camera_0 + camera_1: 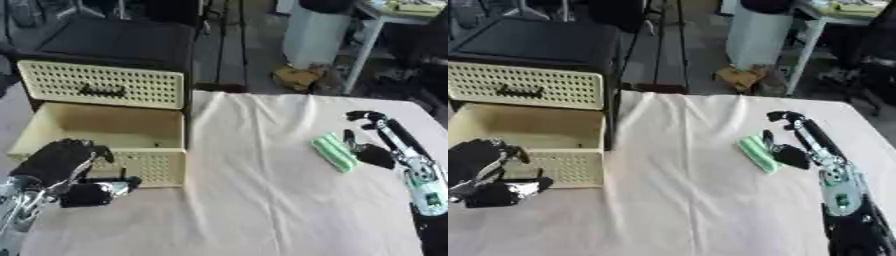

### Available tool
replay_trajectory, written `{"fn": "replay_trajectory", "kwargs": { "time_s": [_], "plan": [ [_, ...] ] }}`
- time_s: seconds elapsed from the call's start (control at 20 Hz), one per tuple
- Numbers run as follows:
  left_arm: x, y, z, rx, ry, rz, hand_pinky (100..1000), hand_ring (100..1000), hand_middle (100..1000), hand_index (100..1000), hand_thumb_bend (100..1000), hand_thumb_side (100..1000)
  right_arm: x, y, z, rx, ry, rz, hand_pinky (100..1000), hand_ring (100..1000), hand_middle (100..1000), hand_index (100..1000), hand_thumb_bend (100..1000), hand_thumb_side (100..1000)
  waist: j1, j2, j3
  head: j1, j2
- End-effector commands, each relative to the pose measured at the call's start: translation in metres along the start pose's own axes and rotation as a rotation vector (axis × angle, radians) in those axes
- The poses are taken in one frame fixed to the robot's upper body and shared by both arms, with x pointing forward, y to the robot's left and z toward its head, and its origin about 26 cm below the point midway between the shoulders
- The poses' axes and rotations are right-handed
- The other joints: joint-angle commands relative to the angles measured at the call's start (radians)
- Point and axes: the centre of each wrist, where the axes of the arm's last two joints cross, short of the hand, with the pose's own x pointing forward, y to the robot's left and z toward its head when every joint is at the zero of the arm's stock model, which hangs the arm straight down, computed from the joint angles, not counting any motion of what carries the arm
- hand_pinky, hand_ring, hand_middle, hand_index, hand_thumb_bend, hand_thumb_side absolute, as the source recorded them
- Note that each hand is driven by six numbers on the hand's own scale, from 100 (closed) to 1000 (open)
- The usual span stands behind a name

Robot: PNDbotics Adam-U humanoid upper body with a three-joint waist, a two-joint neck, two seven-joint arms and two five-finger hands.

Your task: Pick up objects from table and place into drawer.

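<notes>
Cream perforated plastic drawer (105, 131) pulled open, inside bare, left robot hand (66, 170) curled empty at its front, right robot hand (372, 150) fingers relaxed near green ribbed rectangular object (334, 152) on cloth-covered tabletop (262, 200)

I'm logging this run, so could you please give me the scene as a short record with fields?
surface: table under a cream cloth
drawer unit: cream perforated drawers in a black frame, table's left side
upper drawer: closed
lower drawer: pulled out, looks empty
object: green ridged item, lying on the cloth, right of centre
right hand: beside the green item, not gripping it
left hand: fingers curled at the lower drawer's front
</notes>
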Motion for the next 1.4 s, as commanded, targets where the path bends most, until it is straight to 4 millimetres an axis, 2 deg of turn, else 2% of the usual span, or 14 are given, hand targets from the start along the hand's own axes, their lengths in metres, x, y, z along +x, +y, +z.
{"fn": "replay_trajectory", "kwargs": {
  "time_s": [0.05, 0.4, 0.6, 0.85, 1.15, 1.4],
  "plan": [
    [-0.005, 0.016, 0.006, 0.137, 0.029, -0.004, 100, 100, 100, 775, 564, 1000, 0.002, -0.019, -0.004, -0.032, -0.003, 0.028, 825, 968, 774, 873, 100, 369, 0.006, -0.008, -0.002, -0.004, -0.011],
    [-0.021, 0.031, 0.016, 0.334, 0.091, 0.245, 100, 100, 100, 717, 546, 1000, 0.018, -0.014, -0.03, -0.039, 0.1, 0.078, 816, 957, 774, 876, 100, 407, 0.011, -0.013, 0.011, -0.022, -0.013],
    [-0.028, 0.029, 0.019, 0.334, 0.096, 0.328, 100, 100, 100, 725, 509, 1000, 0.026, -0.008, -0.05, 0.031, 0.177, 0.137, 832, 985, 822, 888, 100, 443, 0.013, -0.014, 0.02, -0.032, -0.016],
    [-0.031, 0.023, 0.02, 0.293, 0.096, 0.361, 100, 100, 100, 723, 497, 1000, 0.035, -0.01, -0.066, 0.073, 0.288, 0.175, 887, 1000, 882, 902, 122, 476, 0.015, -0.014, 0.027, -0.047, -0.019],
    [-0.033, 0.022, 0.021, 0.277, 0.102, 0.367, 100, 100, 100, 725, 489, 1000, 0.041, -0.018, -0.073, 0.075, 0.378, 0.173, 899, 1000, 896, 906, 182, 524, 0.015, -0.015, 0.031, -0.054, -0.022],
    [-0.033, 0.021, 0.022, 0.271, 0.107, 0.367, 100, 100, 100, 726, 485, 1000, 0.036, -0.017, -0.071, 0.105, 0.429, 0.185, 896, 1000, 895, 907, 199, 524, 0.013, -0.016, 0.033, -0.056, -0.022]
  ]
}}
